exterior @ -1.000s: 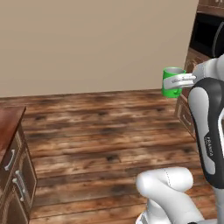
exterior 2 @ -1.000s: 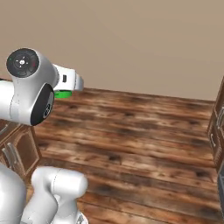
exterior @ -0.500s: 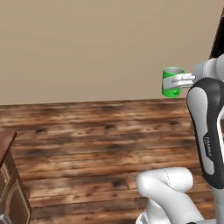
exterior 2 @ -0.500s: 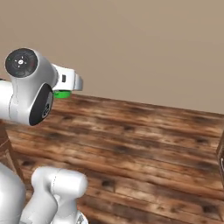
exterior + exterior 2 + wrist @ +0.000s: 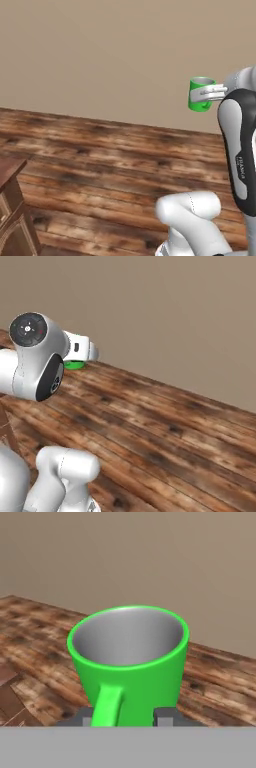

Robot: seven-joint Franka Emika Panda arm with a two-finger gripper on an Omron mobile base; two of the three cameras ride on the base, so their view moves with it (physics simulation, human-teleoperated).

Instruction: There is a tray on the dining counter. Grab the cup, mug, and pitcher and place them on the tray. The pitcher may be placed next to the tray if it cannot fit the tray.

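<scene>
Mug [image 5: 131, 662]: bright green, cylindrical, smooth and glossy, with a pale grey inside and a flat loop handle facing the hand camera — upright, carried in the air in front of a plain beige wall.
Mug, left base view [image 5: 199, 94]: high at the right, level with the arm's upper link, well above the floor.
Mug, right base view [image 5: 75, 364]: a green sliver showing under the white wrist.
Hand [image 5: 210, 93]: pinching the mug — in the left base view its pale fingers wrap the green body from the side.
Finger tips [image 5: 168, 717]: 2 small dark blocks at the bottom of the hand view, one on either side of the handle, right against the mug's sides.
Arm [image 5: 241, 145]: white rounded shells with dark joint bands, smooth and shiny.
Floor [image 5: 165, 431]: rough-grained wooden planks, dark brown with paler streaks and knots, running up to the wall.
Cabinet [image 5: 15, 212]: reddish-brown wood with a panelled front, at the lower left corner of the left base view.
</scene>
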